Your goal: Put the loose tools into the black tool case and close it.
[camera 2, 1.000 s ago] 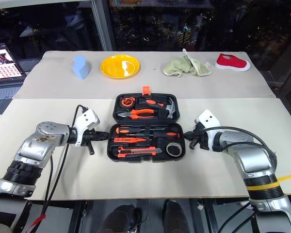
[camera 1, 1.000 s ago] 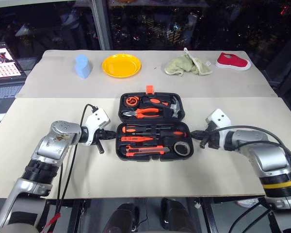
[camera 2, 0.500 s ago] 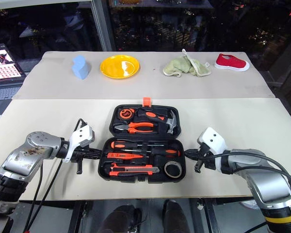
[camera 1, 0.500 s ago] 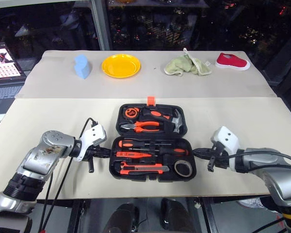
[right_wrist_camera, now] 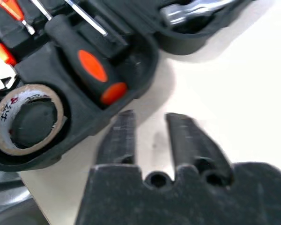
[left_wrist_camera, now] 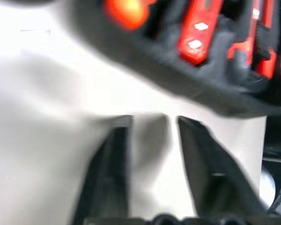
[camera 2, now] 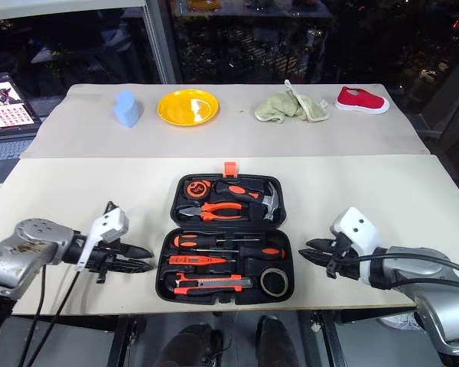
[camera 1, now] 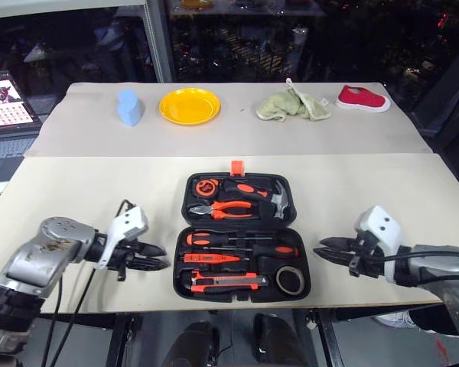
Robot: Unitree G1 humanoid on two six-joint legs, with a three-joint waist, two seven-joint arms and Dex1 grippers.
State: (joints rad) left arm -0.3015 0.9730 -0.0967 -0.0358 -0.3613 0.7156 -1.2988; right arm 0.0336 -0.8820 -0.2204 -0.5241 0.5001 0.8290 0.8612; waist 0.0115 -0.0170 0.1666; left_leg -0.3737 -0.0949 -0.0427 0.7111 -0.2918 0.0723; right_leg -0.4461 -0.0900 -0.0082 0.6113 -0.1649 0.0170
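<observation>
Since the earlier frame both grippers are seen drawn back off the case's sides and parted; the case (camera 1: 242,237) itself is seen lower and nearer in view, though the whole view has shifted too. The case lies open on the table (camera 1: 76,176) — lid half w/ pliers, hammer and tape measure on the far side, base half nearest the robot. In the base are seated two screwdrivers (camera 1: 241,243), the slim tester (camera 1: 208,258), the knife (camera 1: 229,284) and the tape roll (camera 1: 290,280), the roll at the near right corner. L gripper (camera 1: 157,258) is held just left of the base, fingers (left_wrist_camera: 114,159) apart, nothing between them. R gripper (camera 1: 327,251) is held just right of it, fingers (right_wrist_camera: 123,136) apart, empty. Plate (camera 1: 189,105), cloth (camera 1: 292,103), red shoe (camera 1: 362,99) and a blue object (camera 1: 128,106) are lined along the far edge, well apart from the case.
</observation>
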